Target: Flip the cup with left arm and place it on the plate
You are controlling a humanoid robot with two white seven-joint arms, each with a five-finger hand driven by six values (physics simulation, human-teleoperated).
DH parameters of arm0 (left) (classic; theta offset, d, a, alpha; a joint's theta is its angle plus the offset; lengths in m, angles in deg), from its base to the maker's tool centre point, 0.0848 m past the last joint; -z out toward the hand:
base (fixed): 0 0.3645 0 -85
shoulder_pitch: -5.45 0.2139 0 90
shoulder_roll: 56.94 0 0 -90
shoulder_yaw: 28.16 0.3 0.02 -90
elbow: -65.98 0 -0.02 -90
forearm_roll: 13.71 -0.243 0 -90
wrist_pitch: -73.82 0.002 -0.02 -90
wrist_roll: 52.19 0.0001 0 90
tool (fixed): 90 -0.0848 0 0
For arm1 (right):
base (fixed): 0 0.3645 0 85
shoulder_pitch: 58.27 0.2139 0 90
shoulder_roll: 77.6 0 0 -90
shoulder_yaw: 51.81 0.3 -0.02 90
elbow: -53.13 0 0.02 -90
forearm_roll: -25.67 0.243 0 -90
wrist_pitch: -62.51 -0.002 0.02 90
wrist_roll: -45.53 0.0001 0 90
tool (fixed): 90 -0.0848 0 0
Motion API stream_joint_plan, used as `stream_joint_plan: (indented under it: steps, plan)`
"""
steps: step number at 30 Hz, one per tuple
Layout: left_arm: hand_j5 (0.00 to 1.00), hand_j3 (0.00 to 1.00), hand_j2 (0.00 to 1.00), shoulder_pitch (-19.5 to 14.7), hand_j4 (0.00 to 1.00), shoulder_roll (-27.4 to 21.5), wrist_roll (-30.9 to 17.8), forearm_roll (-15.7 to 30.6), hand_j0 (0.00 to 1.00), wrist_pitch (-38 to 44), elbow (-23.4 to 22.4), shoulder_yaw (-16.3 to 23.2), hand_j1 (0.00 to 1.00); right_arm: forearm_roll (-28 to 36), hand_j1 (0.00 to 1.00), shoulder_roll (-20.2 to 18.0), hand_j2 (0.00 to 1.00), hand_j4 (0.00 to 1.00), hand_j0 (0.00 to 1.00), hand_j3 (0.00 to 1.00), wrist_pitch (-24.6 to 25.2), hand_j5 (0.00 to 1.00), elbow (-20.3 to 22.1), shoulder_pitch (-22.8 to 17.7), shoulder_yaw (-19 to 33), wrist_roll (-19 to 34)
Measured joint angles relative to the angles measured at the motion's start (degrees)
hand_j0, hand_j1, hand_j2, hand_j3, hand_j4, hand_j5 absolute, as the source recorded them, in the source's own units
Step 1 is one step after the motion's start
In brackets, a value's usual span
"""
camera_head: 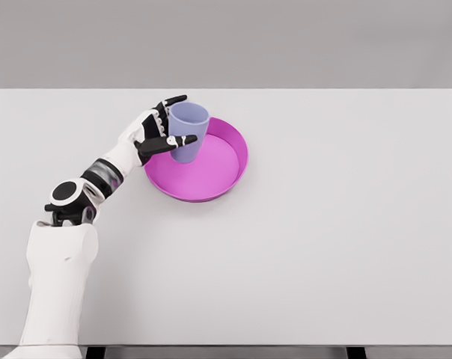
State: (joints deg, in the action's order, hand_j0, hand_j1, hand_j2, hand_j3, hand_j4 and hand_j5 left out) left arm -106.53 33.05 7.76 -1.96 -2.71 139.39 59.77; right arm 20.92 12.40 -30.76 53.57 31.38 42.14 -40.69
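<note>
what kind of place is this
Likely a simulated tabletop test scene: a plain white table against a blank grey backdrop, holding only a magenta plate and a lilac cup at the left hand.

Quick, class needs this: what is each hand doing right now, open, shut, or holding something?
Left hand: fingers around the upright cup, which is held just above the plate.
Right hand: not in view.

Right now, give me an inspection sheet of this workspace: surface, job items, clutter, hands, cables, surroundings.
Surface: white table, flat.
Job's things: lavender cup upright, mouth up, held just above the left part of the magenta plate.
Clutter: nothing seen.
Hands: left hand at the cup's left side, fingers reaching around it and holding it. Right hand not in view.
Cables: nothing seen.
Surroundings: plain grey backdrop; dark table legs at the bottom edge.
</note>
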Motion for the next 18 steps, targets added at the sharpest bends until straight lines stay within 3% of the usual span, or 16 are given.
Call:
stream_joint_plan:
  steps: [18]
  plan:
    - [1.0, 1.0, 1.0, 0.0, 1.0, 0.0, 0.0, 0.0, 1.0, 0.0, 0.3, -0.5, 1.0, 0.0, 1.0, 0.0, 1.0, 1.0, 1.0, 1.0, 0.0, 1.0, 0.0, 0.0, 0.0, 0.0]
